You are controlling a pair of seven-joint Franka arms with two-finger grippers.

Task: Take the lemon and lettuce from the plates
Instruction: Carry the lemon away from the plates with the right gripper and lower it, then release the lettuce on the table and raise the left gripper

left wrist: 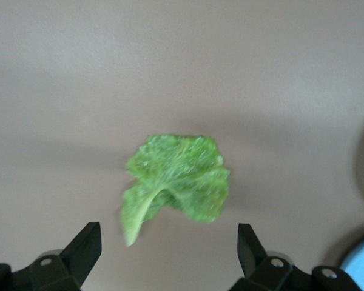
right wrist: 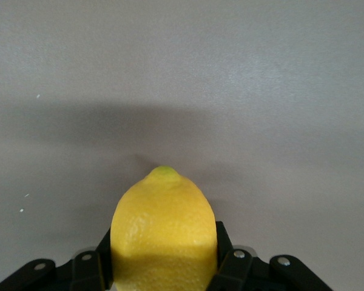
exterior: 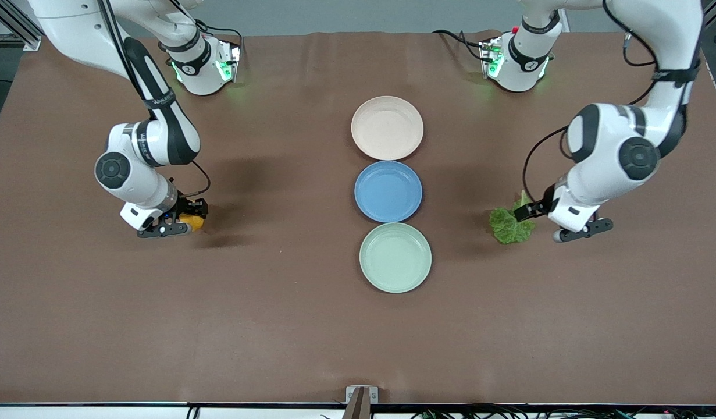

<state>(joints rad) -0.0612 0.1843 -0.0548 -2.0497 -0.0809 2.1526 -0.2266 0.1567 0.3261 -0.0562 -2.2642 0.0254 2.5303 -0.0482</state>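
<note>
Green and crinkled, the lettuce (left wrist: 177,177) lies on the brown table (exterior: 288,326) toward my left arm's end, well apart from the empty cream plate (exterior: 387,127) and mint plate (exterior: 395,257), with my left gripper (left wrist: 170,251) spread wide high above the table. My right gripper (right wrist: 164,267) is clamped on the lemon (right wrist: 164,233), low over the table toward my right arm's end. I judge the smooth, rounded lemon could squirt from my pinch or roll when released, and my left fingers could snag the loose leaf.
</note>
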